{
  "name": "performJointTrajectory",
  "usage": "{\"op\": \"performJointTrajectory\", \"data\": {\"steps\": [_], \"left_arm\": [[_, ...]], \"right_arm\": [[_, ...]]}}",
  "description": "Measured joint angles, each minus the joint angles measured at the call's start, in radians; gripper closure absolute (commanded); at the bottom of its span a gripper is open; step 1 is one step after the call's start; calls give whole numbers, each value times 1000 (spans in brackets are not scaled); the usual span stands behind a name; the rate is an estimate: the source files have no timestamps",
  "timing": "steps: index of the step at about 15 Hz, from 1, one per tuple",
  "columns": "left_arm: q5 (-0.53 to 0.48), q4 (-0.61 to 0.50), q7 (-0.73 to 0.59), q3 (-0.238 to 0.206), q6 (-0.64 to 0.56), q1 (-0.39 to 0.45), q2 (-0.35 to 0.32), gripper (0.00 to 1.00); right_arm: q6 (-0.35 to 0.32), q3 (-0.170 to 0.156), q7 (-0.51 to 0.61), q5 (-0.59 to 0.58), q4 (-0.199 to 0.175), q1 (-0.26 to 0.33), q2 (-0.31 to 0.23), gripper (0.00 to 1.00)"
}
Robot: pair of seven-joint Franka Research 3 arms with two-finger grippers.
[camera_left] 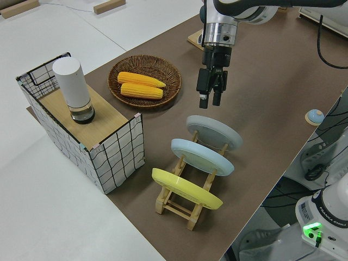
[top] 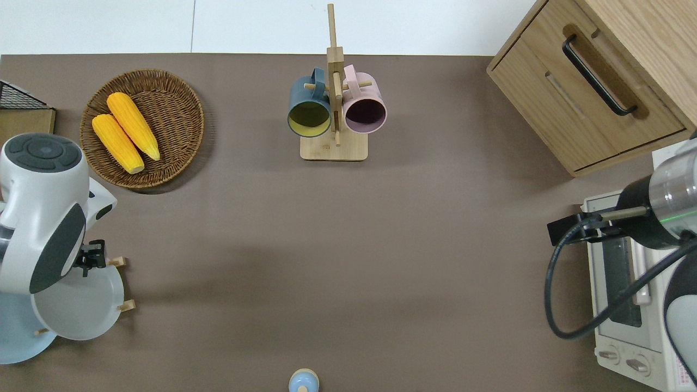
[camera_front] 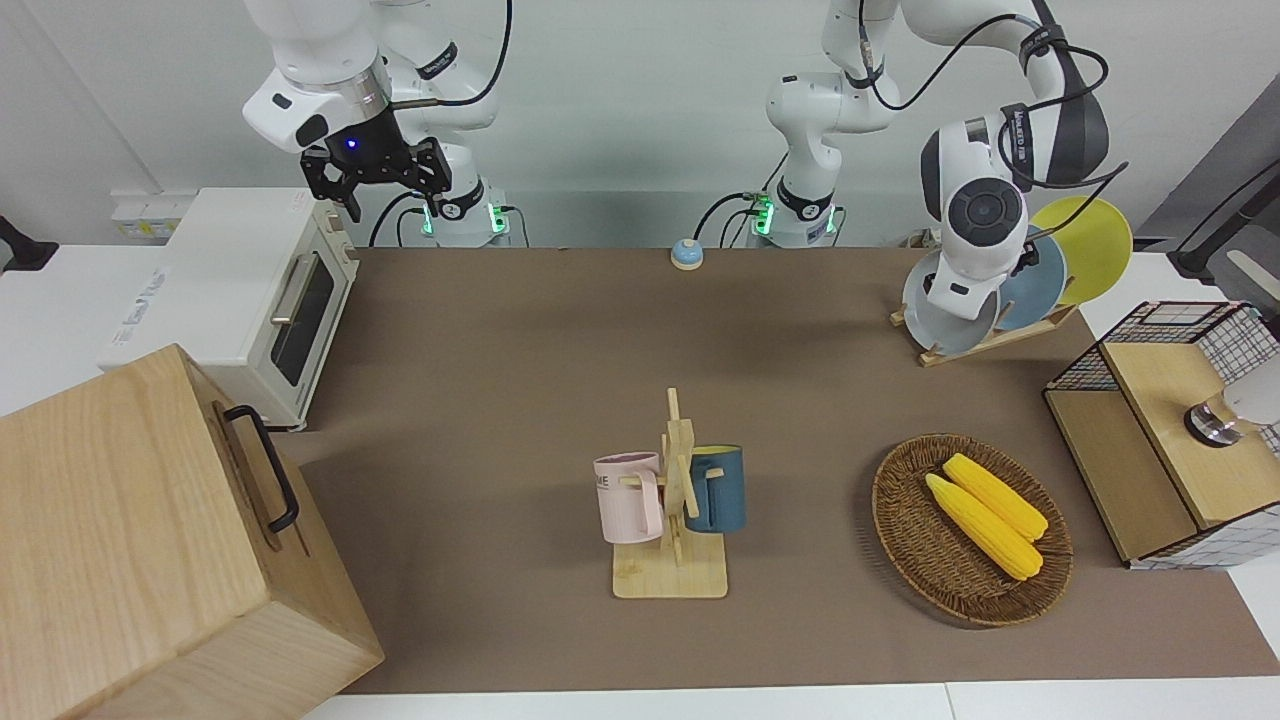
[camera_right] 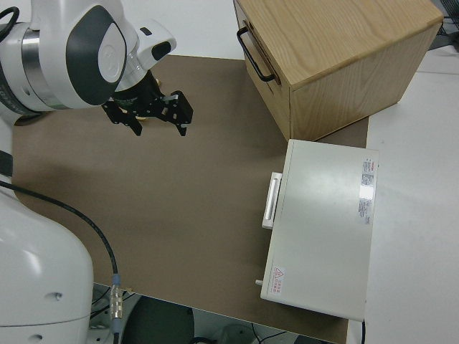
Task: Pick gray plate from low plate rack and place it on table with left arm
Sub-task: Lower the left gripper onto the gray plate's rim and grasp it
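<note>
The gray plate (camera_left: pixel 213 133) leans in the end slot of the low plate rack (camera_left: pixel 176 204), the slot farthest from the robots, at the left arm's end of the table (top: pixel 381 245). It also shows in the overhead view (top: pixel 81 310) and the front view (camera_front: pixel 935 320). My left gripper (camera_left: pixel 209 101) points down, open and empty, just above the plate's upper rim without touching it; the overhead view shows the gripper (top: pixel 91 259) over that rim. My right gripper (camera_front: pixel 395 195) is open, and that arm is parked.
A blue plate (camera_left: pixel 202 156) and a yellow plate (camera_left: pixel 186 188) fill the other rack slots. A wicker basket (top: pixel 179 117) holds two corn cobs. A mug stand (top: pixel 334 148), a wire-sided box (camera_left: pixel 117 147), a toaster oven (camera_front: pixel 230 290), a wooden cabinet (camera_front: pixel 130 540) and a small bell (camera_front: pixel 686 253) stand around.
</note>
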State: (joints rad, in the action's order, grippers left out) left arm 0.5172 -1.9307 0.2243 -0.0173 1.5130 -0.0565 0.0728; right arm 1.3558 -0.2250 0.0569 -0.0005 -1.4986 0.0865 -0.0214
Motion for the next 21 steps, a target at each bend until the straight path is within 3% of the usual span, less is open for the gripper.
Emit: {"op": "performJointTrajectory", "data": {"steps": [7,8,11,12,13,21], "left_arm": [[23,-2,0,-36,-63,1,21,15],[30,-3,0,-39,-79,1,27,127],[36,-4,3,-44,-95,5,51,754],[36,-4,3,-44,-95,9,58,909],[36,-4,3,-44,-95,12,63,999],[40,22,3,-51,-97,12,61,1000]], "right_arm": [[0,0,0,0,0,0,0,13],[0,0,0,0,0,0,0,13],[0,0,0,0,0,0,0,11],[0,0,0,0,0,0,0,13],[0,0,0,0,0,0,0,11],[0,0,0,0,0,0,0,11]]}}
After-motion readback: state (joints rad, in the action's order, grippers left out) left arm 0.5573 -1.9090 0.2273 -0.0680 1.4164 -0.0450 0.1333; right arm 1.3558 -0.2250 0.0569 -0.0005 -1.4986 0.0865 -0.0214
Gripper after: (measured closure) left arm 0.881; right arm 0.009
